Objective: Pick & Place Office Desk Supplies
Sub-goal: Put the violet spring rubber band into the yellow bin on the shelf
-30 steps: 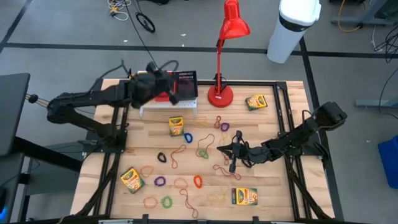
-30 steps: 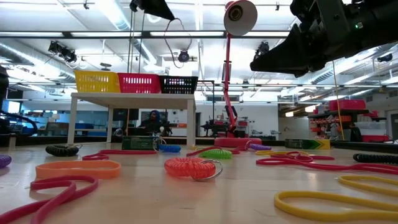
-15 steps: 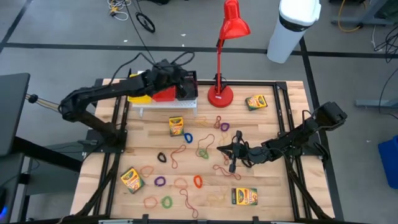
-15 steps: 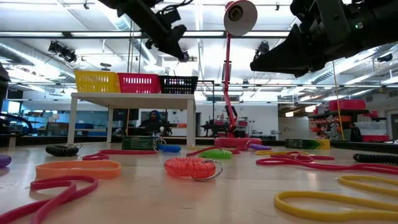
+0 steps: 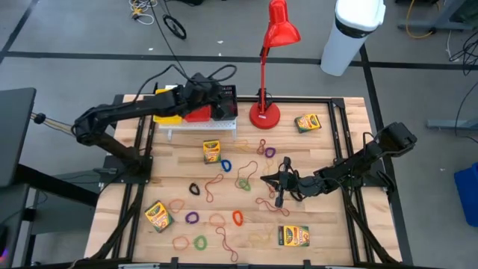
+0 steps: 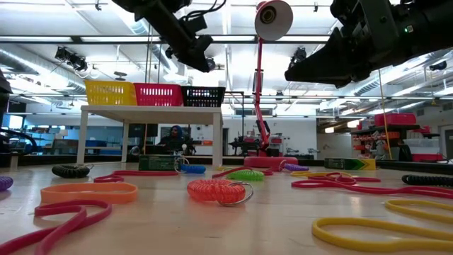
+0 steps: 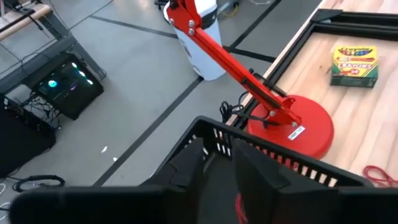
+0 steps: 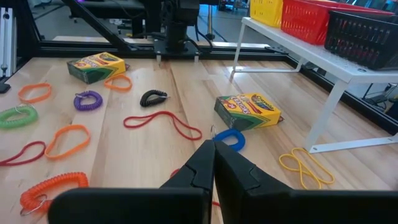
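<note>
Several green-and-yellow crayon boxes lie flat on the wooden table: one near the rack point(image 5: 212, 151), one by the lamp point(image 5: 307, 122) point(image 7: 354, 64), and two at the near edge point(image 5: 158, 216) point(image 5: 293, 236). Thin rubber-band loops point(image 5: 214, 187) in many colours lie scattered across the middle. My left gripper point(image 5: 221, 97) point(image 7: 217, 168) hovers open over the black basket point(image 5: 226, 104) on the white rack. My right gripper point(image 5: 267, 179) point(image 8: 213, 158) is shut and hangs above the bands right of centre, touching nothing that shows.
The white rack point(image 5: 202, 128) at the far left carries yellow point(image 5: 168, 113), red point(image 5: 196, 114) and black baskets. The red desk lamp's base point(image 5: 264, 115) stands just right of the rack, its stem rising over the table. A white bin point(image 5: 351, 33) stands on the floor beyond.
My left gripper has come down toward the black basket, shifting only slightly to the right, slowing in the last half second. The right arm has kept still.
</note>
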`<state>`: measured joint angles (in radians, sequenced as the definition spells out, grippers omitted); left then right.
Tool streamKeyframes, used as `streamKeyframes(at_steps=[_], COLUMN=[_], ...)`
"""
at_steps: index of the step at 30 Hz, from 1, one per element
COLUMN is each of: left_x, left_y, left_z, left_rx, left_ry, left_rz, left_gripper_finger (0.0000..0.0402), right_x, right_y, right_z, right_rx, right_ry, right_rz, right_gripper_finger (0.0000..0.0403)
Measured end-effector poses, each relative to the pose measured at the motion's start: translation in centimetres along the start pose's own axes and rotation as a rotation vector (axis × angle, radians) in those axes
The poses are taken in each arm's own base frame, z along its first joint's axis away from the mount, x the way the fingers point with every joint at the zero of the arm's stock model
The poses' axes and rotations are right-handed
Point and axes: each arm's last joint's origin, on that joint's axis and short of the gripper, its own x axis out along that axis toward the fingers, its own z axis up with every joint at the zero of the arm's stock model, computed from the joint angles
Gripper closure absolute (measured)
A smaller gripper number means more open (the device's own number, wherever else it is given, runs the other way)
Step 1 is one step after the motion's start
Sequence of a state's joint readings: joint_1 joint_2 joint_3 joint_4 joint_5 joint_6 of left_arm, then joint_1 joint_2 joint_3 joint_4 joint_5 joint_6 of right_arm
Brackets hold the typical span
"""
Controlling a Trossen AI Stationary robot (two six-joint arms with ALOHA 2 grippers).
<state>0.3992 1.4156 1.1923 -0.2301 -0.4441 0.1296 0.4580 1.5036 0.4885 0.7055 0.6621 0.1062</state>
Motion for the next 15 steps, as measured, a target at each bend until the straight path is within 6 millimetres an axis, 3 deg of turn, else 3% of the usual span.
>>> streamKeyframes(at_steps=[7, 11, 15], left_x=[-3.2, -5.8, -8.1], left_y=[0.6, -0.4, -2.8], left_z=[0.3, -0.1, -0.7], left_rx=[0.07, 0.125, 0.204], left_ry=[0.01, 0.049, 0.046], left_rz=[0.011, -0.123, -0.313], left_gripper_finger=[0.0289, 0.0319, 0.0361], right_x=[0.0, 0.0, 0.0], right_y=[0.0, 0.0, 0.0], right_z=[0.0, -0.1, -0.1], right_rx=[-0.003, -0.004, -0.002], right_ry=[0.004, 0.005, 0.005], right_rz=[0.0, -0.001, -0.001], right_gripper_finger=[0.0382, 0.0382, 0.0382])
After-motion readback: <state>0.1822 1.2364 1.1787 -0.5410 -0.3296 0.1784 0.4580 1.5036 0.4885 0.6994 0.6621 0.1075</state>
